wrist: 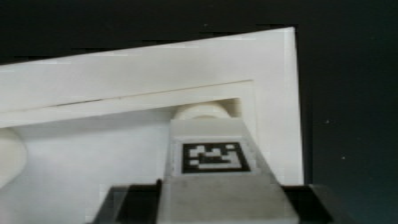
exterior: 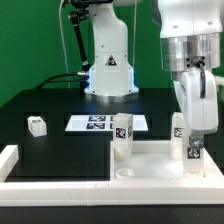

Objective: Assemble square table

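Observation:
The square table panel [exterior: 150, 165] lies white at the front right of the black table, and it fills the lower left of the wrist view [wrist: 107, 90]. One leg [exterior: 123, 135] stands upright on its far left corner, and another leg [exterior: 178, 128] stands at its far right. My gripper [exterior: 195, 130] is shut on a tagged white leg [exterior: 196, 148] and holds it upright over the panel's right side. In the wrist view this leg [wrist: 214, 150] sits between my dark fingers [wrist: 139, 200], its end at a raised corner socket [wrist: 210, 108]. A loose leg [exterior: 37, 125] lies at the exterior view's left.
The marker board [exterior: 95, 122] lies flat in front of the robot base [exterior: 108, 70]. White border rails [exterior: 10, 165] run along the front and left edges of the table.

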Robot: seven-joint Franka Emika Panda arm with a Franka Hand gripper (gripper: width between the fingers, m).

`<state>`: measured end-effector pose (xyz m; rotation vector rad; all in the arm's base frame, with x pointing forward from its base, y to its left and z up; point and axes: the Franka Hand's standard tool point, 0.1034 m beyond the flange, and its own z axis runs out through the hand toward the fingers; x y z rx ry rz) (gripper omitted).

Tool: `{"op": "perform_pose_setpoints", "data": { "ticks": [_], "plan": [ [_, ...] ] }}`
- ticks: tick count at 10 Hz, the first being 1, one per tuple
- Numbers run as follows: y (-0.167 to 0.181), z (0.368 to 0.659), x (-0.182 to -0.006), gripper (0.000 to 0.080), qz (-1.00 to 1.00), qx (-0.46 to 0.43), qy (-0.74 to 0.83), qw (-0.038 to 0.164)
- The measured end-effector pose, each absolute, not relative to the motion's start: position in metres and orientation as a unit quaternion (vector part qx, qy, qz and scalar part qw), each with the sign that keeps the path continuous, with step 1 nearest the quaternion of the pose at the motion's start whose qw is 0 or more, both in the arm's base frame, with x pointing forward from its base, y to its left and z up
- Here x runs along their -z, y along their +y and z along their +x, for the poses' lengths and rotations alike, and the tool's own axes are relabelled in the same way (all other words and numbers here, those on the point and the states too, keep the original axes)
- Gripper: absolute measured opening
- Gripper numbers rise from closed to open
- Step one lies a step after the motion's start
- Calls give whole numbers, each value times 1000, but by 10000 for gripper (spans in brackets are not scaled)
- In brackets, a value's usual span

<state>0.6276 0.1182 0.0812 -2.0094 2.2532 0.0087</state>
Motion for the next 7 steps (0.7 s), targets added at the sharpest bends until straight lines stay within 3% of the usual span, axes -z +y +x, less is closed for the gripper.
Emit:
{"op": "perform_pose_setpoints", "data": {
  "ticks": [1,2,3,7],
  "plan": [
    [118,627,-81,345,-669,-2,740,61],
    [119,627,-80,529,-704,2,708,59],
    [125,626,-80,624,-769,11,637,53],
    [130,622,-78,648,-873,24,486,43]
  ]
}}
